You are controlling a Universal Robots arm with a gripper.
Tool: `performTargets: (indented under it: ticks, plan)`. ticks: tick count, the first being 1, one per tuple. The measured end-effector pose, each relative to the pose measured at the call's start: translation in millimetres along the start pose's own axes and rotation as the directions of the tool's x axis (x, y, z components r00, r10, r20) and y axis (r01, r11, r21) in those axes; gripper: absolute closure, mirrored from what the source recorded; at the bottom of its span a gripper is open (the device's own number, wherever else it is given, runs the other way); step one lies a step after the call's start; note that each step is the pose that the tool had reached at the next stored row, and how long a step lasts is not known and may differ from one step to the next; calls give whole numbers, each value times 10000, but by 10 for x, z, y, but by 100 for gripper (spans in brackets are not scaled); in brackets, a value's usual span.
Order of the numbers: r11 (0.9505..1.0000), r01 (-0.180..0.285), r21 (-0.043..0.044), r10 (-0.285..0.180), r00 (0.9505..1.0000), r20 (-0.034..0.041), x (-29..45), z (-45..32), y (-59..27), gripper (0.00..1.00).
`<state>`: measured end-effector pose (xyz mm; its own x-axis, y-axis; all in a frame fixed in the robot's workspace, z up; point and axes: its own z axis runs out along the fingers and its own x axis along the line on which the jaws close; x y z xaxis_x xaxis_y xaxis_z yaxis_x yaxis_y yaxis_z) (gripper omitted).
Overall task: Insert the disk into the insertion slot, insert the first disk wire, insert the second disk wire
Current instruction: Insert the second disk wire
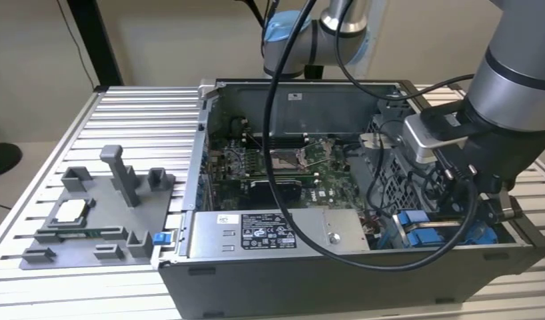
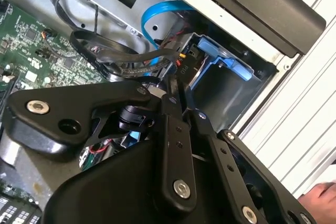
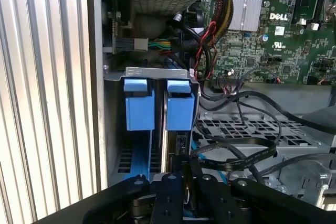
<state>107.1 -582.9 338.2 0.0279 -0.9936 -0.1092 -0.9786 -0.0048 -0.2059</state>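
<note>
Disk (image 3: pixel 180 111) sits on edge in the blue-tabbed bay (image 3: pixel 157 72) at the case's near corner on the exterior view's right, its blue carrier tab level with the tab of the slot beside it. In the first wrist view the gripper (image 3: pixel 184 179) hangs straight over the disk's rear edge, and its jaws are pinched together on a small dark connector (image 3: pixel 181 145) that touches the end of the disk. A flat black cable (image 3: pixel 236 156) loops away from that spot across the perforated drive cage (image 3: pixel 247 129).

In the second wrist view the same gripper (image 2: pixel 176 80) points its narrow tips at the black plug, just beside the blue carrier (image 2: pixel 220 61); a blue ribbon cable (image 2: pixel 157 11) arcs above it and black wires (image 2: pixel 100 43) bundle alongside.

In the exterior view the arm (image 1: pixel 512 87) reaches down into the open case (image 1: pixel 344 273) at the right end, with the wrist low among the blue parts (image 1: pixel 415 220). The power supply (image 1: pixel 272 233) lies along the near wall, and the motherboard (image 1: pixel 282 173) lies flat behind it. Left of the case, a grey fixture (image 1: pixel 94 220) rests on the ribbed desk (image 1: pixel 139 120). A hand (image 2: pixel 320 195) shows at the edge of the second wrist view, on the desk outside the case.
</note>
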Motion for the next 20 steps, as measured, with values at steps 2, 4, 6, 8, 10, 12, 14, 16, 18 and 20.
performTargets:
  ticks: [2,4,6,8,10,12,14,16,18,20]
  plan:
    - [10000,0,0,0,10000,-2,-4,1,0,100]
    - [10000,-4,1,4,10000,-1,-11,4,1,100]
    - [10000,-8,1,8,10000,-1,-17,6,1,100]
    - [10000,-11,1,11,10000,-3,-17,12,2,100]
    - [10000,-16,2,16,10000,-6,-16,22,4,100]
    - [10000,-25,2,25,10000,-16,-13,41,8,100]
    - [10000,-51,5,51,10000,-30,-9,71,16,100]
    - [10000,-86,8,86,10000,-35,-7,103,23,100]
    - [10000,-86,7,86,10000,-47,-3,97,21,0]
    - [10000,-88,5,88,10000,-28,-5,102,20,0]
